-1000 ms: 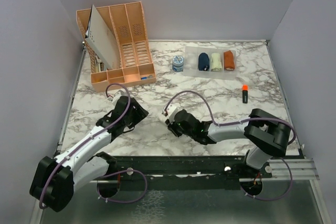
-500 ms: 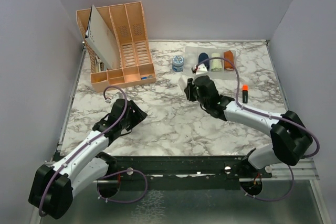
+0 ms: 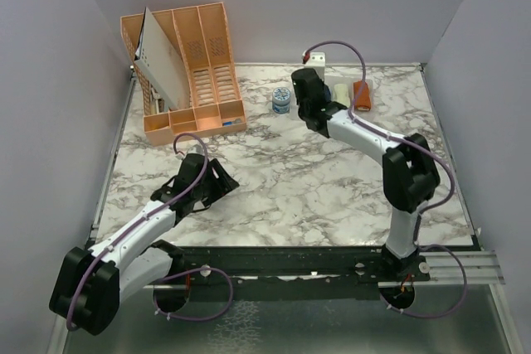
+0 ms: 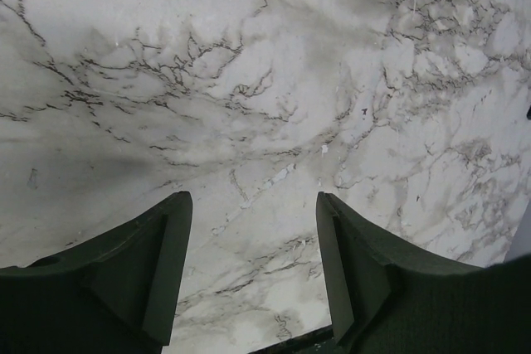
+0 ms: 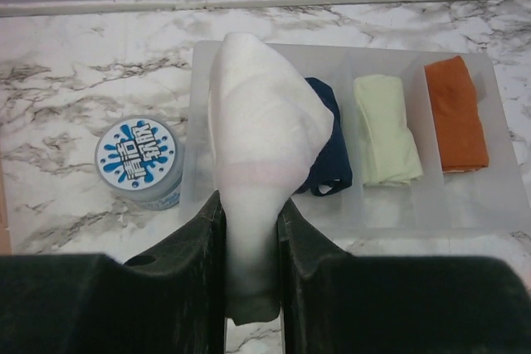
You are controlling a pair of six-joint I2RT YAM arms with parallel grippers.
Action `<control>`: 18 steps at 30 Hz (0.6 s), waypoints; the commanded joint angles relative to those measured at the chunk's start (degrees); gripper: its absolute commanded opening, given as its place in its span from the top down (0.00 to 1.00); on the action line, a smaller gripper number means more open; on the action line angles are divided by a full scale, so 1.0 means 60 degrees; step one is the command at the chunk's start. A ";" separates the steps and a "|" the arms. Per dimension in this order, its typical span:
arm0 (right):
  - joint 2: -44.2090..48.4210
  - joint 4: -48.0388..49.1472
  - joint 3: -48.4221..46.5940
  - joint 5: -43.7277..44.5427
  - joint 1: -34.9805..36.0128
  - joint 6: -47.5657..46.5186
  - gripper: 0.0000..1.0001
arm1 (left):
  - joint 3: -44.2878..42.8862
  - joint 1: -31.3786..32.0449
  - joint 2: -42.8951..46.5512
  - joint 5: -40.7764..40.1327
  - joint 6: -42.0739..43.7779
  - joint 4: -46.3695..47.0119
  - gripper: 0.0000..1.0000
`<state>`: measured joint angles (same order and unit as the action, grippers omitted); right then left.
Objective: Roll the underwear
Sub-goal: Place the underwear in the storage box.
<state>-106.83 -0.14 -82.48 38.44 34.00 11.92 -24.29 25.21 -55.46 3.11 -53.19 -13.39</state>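
While left claw [image 4: 253, 205] gapes wide, right claw [image 5: 249, 215] pinches whitish underwear [image 5: 261, 122]

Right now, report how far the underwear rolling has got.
Done: the navy underwear lies rolled in the tray. In hand: the right pincer grips the rolled whitish-pink underwear over the tray's left end. Left: setting it down. The left pincer is open, empty.

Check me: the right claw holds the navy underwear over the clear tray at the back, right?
Not quite. The right gripper holds the whitish underwear over the clear tray; the navy underwear lies in it, as the right wrist view shows.
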 commanded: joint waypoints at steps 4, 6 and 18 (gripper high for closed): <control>-0.2243 -0.0387 -0.2161 0.0514 -0.0260 -0.0780 1.00 | -0.0469 -0.0137 -0.0036 0.0641 0.0443 -0.0027 0.33; -0.2738 -0.0620 -0.2694 0.0839 -0.0270 -0.0888 1.00 | -0.0503 -0.0163 -0.0029 0.0688 0.0481 -0.0090 0.33; -0.4568 -0.1081 -0.4123 0.0275 -0.0597 -0.1089 0.98 | -0.0557 -0.0296 0.0030 0.0781 0.0586 -0.0248 0.33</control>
<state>-130.74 -3.68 -104.03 40.38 31.14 6.46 -25.85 23.94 -55.61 6.33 -50.85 -13.50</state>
